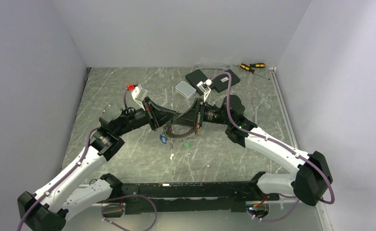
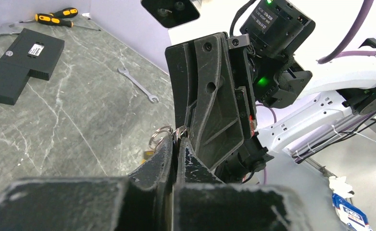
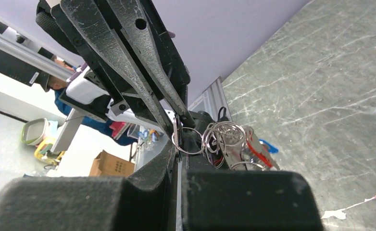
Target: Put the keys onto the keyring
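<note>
Step in hand, I judge: working a key's loop onto the keyring point(image 1: 177, 135), which is held up between the arms; L tool point(image 2: 176, 139) & R tool point(image 3: 180, 147) meet tip to tip at it, both narrow, each pinching a thin wire loop point(image 3: 190, 140); more loops & an orange-tagged key point(image 3: 256, 157) hang just beside; can't tell if that loop is thru the ring yet. Hanging from the ring: blue key point(image 1: 163, 139) near-left of the ring, green key point(image 1: 186, 143) near-right; white key point(image 1: 171, 155) nearer. Next prob. needs one tool holding firm while the other feeds the loop along; a slip could drop the bunch. Wrench point(image 2: 138, 84) lies off right, apart.
</note>
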